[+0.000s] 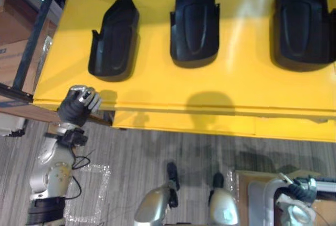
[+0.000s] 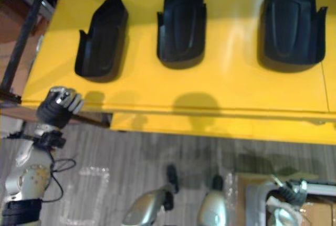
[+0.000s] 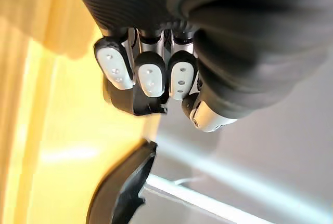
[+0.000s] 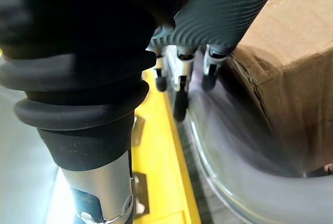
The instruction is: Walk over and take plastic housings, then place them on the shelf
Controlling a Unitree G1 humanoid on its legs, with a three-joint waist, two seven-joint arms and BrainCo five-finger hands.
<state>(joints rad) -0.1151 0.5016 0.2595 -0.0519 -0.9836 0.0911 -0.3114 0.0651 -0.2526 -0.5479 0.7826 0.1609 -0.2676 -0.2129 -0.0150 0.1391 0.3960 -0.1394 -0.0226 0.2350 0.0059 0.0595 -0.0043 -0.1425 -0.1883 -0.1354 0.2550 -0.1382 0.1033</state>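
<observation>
The 11 o'clock housing (image 1: 114, 37), 1 o'clock housing (image 1: 195, 22) and 2 o'clock housing (image 1: 303, 21) look like smooth black moulded plastic with a dull sheen. The bench (image 1: 236, 95) is glossy yellow, catching light. The floor (image 1: 152, 155) is matt, streaky grey. The box (image 4: 291, 42) is rough brown cardboard.

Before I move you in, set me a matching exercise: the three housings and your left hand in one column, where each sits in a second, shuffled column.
Things
1. left housing
2. middle housing
3. right housing
4. left hand

Places
A. at the right end of the yellow table
B. at the table's near left corner, fingers curled, holding nothing
C. nearest the table's left end, slightly tilted
D. between the other two housings

Pairs: 1-C, 2-D, 3-A, 4-B
</observation>
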